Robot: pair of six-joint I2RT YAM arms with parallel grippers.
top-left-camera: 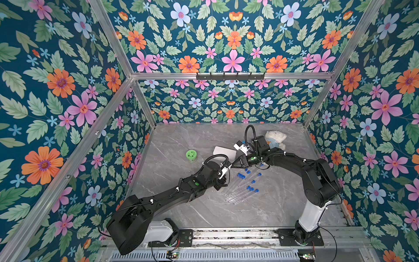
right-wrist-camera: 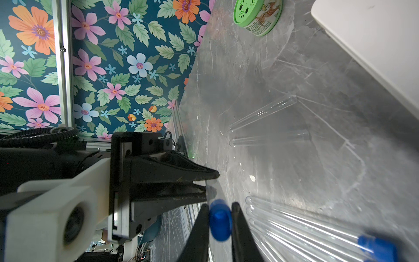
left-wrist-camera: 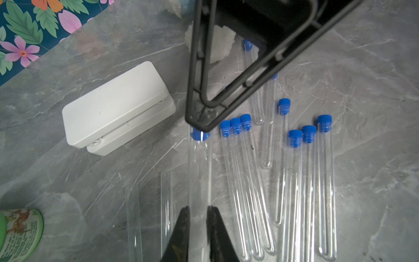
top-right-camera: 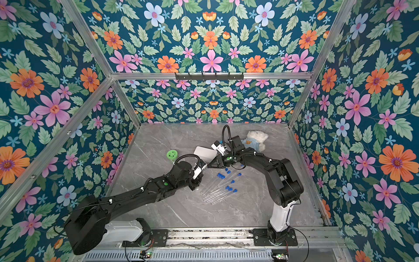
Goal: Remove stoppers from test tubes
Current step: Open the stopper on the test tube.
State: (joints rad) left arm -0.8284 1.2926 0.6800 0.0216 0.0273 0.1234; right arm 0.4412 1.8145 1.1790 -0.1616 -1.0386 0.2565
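My left gripper [left-wrist-camera: 198, 207] is shut on a clear test tube [left-wrist-camera: 199, 172] held above the table. A blue stopper [left-wrist-camera: 199, 135] sits in that tube's far end. My right gripper [right-wrist-camera: 220, 205] is shut on this stopper [right-wrist-camera: 219, 224], one finger on each side. The two grippers meet tip to tip in both top views [top-left-camera: 231, 166] [top-right-camera: 206, 166]. Several more test tubes [top-left-camera: 242, 188] with blue stoppers [top-left-camera: 241, 175] lie side by side on the grey table. Two bare tubes [left-wrist-camera: 133, 215] [left-wrist-camera: 166, 204] lie apart from them, with no stoppers.
A white box [top-left-camera: 224, 153] lies shut just behind the grippers. A green-lidded jar [top-left-camera: 191, 155] stands to its left. A white teddy bear [top-left-camera: 275, 138] sits at the back right, behind the right arm.
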